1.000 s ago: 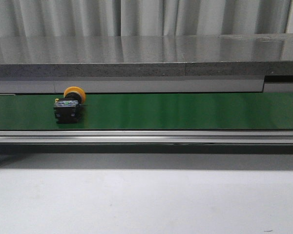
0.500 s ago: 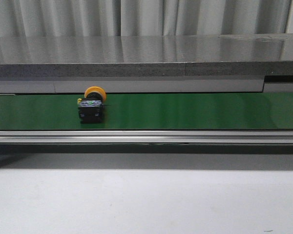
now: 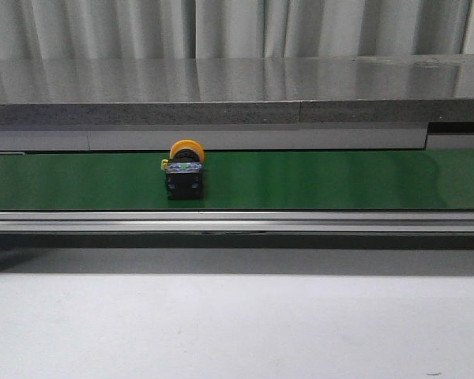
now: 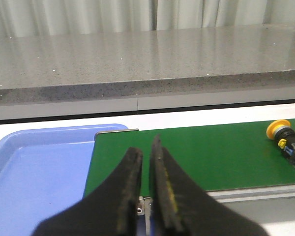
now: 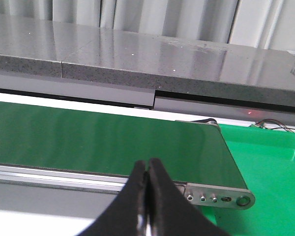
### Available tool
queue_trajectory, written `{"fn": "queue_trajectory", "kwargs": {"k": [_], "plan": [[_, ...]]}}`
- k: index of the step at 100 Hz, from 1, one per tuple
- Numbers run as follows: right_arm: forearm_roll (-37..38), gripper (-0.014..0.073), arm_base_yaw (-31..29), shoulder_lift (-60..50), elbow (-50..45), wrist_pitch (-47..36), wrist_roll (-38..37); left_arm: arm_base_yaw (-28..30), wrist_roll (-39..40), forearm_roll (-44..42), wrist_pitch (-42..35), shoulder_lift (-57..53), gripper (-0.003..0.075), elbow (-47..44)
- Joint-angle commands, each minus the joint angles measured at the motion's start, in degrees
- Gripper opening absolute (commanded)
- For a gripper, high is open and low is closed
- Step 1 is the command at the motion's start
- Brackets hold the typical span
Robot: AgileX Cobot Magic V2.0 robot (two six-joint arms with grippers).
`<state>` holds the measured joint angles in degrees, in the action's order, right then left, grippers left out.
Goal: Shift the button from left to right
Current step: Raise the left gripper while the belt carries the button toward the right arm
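Note:
The button (image 3: pixel 184 170), with a yellow mushroom cap and a black boxy body, lies on its side on the green conveyor belt (image 3: pixel 324 180), left of the middle. It also shows in the left wrist view (image 4: pixel 288 143), far off to one side of my left gripper (image 4: pixel 146 147). That gripper hangs over the belt's left end, its fingers almost together with a thin slit between them, holding nothing. My right gripper (image 5: pixel 146 166) is shut and empty over the belt's front rail near the right end. Neither gripper shows in the front view.
A blue tray (image 4: pixel 34 167) sits at the belt's left end. A green tray (image 5: pixel 270 162) sits at the right end. A grey stone counter (image 3: pixel 237 87) runs behind the belt. A white tabletop (image 3: pixel 237 324) lies in front of it.
The button has travelled to the right along the belt, from the far left toward the middle. No gripper shows in the earlier frames.

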<state>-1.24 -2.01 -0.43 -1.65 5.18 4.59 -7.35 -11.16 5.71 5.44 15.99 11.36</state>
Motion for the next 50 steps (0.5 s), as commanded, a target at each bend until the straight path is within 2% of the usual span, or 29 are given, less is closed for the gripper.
{"fn": "queue_trajectory", "kwargs": {"k": [1,31,50], "plan": [[0.49,-0.0068,0.01,-1.04,-0.04,-4.84,-0.17,-0.17,0.61,0.20,-4.65,0.45,0.0005,1.72],[0.49,-0.0068,0.01,-1.04,0.23,-9.75,-0.17,-0.17,0.61,0.20,-4.65,0.45,0.0005,1.72],[0.49,-0.0068,0.01,-0.96,3.32,-9.58,-0.17,-0.17,0.61,0.20,-4.65,0.45,0.0005,1.72]]}}
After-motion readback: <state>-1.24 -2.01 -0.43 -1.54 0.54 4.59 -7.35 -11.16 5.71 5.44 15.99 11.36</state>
